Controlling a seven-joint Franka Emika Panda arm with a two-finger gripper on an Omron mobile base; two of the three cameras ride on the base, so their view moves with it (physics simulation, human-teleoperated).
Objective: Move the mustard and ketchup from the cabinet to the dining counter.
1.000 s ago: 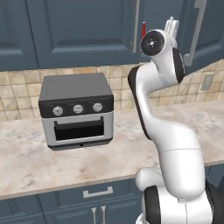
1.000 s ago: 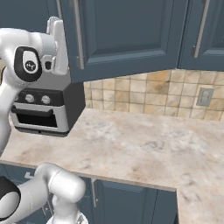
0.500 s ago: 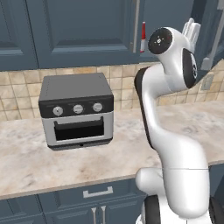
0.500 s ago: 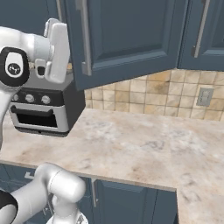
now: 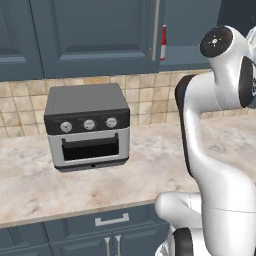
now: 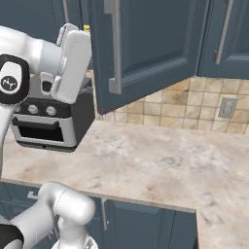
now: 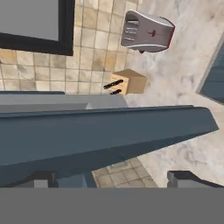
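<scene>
1. The jaws are being held wide apart, nothing gripped, up by the cabinet door.
2. The ketchup is being glimpsed inside the cabinet, above the toaster oven on the counter.

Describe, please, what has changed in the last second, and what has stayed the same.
The arm has swung its hand to the right in the left base view, away from the ketchup, and the cabinet door now stands further open than before. The gripper has stayed open and empty. The toaster oven and the ketchup have not moved.
</scene>
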